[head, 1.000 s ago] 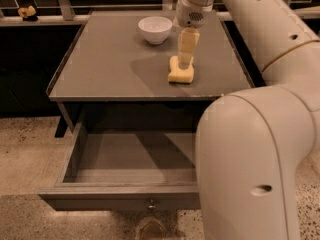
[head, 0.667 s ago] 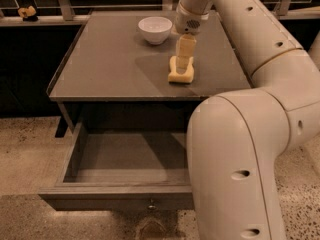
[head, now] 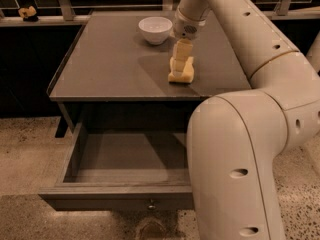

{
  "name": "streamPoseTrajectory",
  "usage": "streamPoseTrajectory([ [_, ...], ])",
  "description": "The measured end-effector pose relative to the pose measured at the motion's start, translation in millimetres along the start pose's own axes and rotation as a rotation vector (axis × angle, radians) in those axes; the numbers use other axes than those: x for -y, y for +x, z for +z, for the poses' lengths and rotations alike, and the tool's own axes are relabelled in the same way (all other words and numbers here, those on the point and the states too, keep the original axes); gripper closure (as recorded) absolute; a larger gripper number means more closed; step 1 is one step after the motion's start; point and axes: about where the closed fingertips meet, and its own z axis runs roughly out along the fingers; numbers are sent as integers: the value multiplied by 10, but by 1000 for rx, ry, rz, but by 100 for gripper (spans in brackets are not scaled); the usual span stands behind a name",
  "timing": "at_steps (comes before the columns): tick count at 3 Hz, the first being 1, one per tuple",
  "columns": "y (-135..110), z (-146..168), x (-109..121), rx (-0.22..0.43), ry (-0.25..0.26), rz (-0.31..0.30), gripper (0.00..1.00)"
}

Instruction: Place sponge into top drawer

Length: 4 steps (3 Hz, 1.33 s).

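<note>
The pale-yellow sponge (head: 181, 74) lies flat on the grey table (head: 110, 64), right of its middle. My gripper (head: 182, 58) points straight down from the wrist and sits right on top of the sponge, touching or almost touching it. The top drawer (head: 125, 156) below the table top is pulled wide open and holds nothing. Its flat front with a small round knob (head: 151, 203) faces me. My arm's big white elbow hides the drawer's right part.
A white bowl (head: 155, 29) stands at the back of the table, left of the gripper. A railing and a dark ledge run behind the table, with a small yellow object (head: 27, 12) at far left. Speckled floor surrounds the drawer.
The gripper has come down and slightly left onto the sponge. The elbow has shifted slightly to the left, covering a bit more of the drawer. The sponge has not moved.
</note>
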Motion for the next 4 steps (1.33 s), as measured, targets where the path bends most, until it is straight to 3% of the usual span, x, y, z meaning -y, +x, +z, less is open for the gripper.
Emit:
streamPoseTrajectory([
  [1,84,152,-182,6,-26,44,0],
  [4,195,251,-344,-7,-44,94,0],
])
